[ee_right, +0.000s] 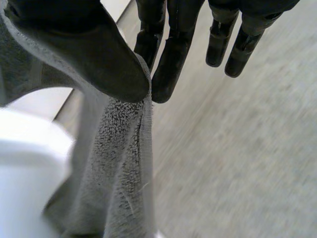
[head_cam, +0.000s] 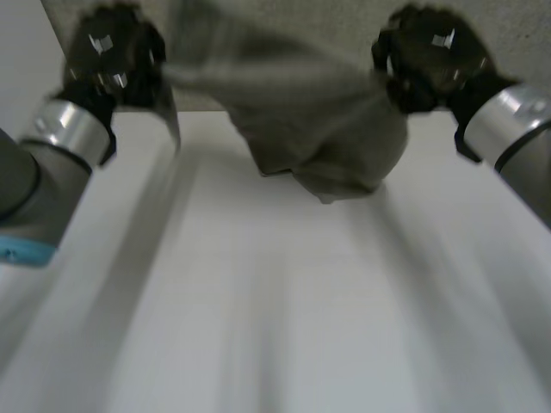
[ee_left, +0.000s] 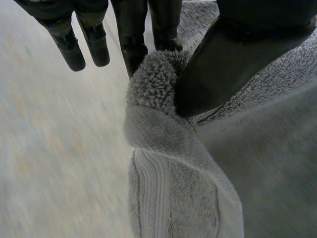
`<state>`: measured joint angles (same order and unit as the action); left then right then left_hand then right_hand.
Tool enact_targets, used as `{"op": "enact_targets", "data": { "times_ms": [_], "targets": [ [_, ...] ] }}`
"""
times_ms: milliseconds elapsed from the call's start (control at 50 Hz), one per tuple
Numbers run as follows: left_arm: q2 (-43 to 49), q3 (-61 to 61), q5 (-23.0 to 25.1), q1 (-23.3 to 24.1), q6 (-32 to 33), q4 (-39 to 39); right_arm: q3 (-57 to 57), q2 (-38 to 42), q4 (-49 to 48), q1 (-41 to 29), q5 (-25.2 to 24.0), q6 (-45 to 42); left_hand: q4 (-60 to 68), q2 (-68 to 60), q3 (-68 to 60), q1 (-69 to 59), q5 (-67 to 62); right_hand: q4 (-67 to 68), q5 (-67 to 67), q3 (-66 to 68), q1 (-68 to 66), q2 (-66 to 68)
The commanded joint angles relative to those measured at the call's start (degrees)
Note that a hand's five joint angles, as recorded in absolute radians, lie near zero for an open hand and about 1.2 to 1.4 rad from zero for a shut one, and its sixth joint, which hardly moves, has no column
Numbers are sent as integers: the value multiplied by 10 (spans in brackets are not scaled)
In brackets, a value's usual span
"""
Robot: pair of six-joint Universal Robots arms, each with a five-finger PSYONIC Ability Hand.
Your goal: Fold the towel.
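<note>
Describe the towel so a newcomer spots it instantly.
Start at the far edge of the white table. Between the black left hand and right hand, each pinching it, the towel hangs bunched. Unlike the hard hands and table, it is soft grey cloth with looped pile and a ribbed band.

No text, label, brand, number or sign can be read, neither on the towel (ee_left: 198, 188) nor on anything around it.
</note>
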<state>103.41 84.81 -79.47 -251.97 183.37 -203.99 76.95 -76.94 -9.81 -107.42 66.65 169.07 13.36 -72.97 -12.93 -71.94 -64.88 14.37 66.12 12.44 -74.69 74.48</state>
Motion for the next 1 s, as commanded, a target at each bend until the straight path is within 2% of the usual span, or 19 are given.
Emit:
{"op": "enact_targets", "data": {
  "times_ms": [20, 140, 260, 380, 540, 580, 640, 680, 700, 720, 760, 860, 880, 900, 920, 940, 1000],
  "targets": [
    [38, 90, 5, -11, 7, 3, 91, 12, 2, 0, -1, -24, -34, -70, 29, -81, -51, -44, 39, -24, -53, 55],
    [41, 154, 5, -42, 43, 6, 171, 50, -16, -4, -4, -37, -34, -70, 29, -81, -51, -44, 39, -24, -53, 55],
    [39, 189, 5, -46, 88, 19, 212, 83, -25, -17, -5, -63, -34, -70, 29, -81, -51, -44, 39, -24, -53, 55],
    [35, 194, 5, -52, 103, 35, 214, 85, -21, -41, -4, -66, -34, -70, 29, -81, -51, -44, 39, -24, -53, 55],
    [19, 195, 0, -84, 104, 49, 188, 72, -20, -112, 3, -56, -34, -47, 29, -57, -28, -44, 39, -24, -53, 55],
    [8, 199, -1, -101, 104, 51, 173, 76, -21, -150, 11, -53, -34, 105, 29, 95, 125, -44, 39, -24, -53, 55],
    [4, 200, 0, -111, 104, 53, 158, 87, -21, -191, 16, -46, -34, 182, 29, 171, 201, -44, 39, -24, -53, 55],
    [-2, 200, 0, -128, 104, 59, 146, 100, -21, -211, 21, -41, -34, 421, 29, 411, 440, -44, 39, -24, -53, 55],
    [-4, 199, -1, -135, 104, 61, 133, 113, -19, -231, 28, -34, -34, 491, 29, 480, 510, -44, 39, -24, -53, 55],
    [-4, 199, -1, -135, 104, 61, 133, 113, -19, -231, 28, -34, -34, 491, 29, 481, 510, -44, 39, -24, -53, 55],
    [-8, 196, -1, -150, 105, 63, 113, 134, -17, -262, 33, -18, -34, 619, 29, 608, 638, -44, 39, -24, -53, 55],
    [-16, 196, 0, -159, 104, 63, 95, 157, -4, -278, 36, -10, -34, 619, 29, 609, 638, -44, 39, -24, -53, 55],
    [-23, 197, 0, -160, 104, 63, 95, 157, 3, -276, 35, -11, -34, 619, 29, 609, 638, -44, -232, -24, 218, -216],
    [-23, 197, 0, -160, 104, 63, 95, 157, 3, -276, 35, -11, -34, 619, 29, 609, 638, -44, -235, -24, 220, -218],
    [-33, 200, 1, -160, 104, 63, 95, 153, 12, -271, 36, -15, -34, 619, 29, 609, 638, -44, -608, -24, 593, -591],
    [-42, 202, 3, -160, 103, 63, 96, 150, 24, -263, 36, -16, -34, 619, 29, 609, 638, -44, -661, -24, 647, -645],
    [-57, 208, 5, -157, 102, 64, 103, 134, 51, -226, 37, -16, -34, 619, 29, 609, 638, -44, -661, -24, 647, -645]
  ]
}}
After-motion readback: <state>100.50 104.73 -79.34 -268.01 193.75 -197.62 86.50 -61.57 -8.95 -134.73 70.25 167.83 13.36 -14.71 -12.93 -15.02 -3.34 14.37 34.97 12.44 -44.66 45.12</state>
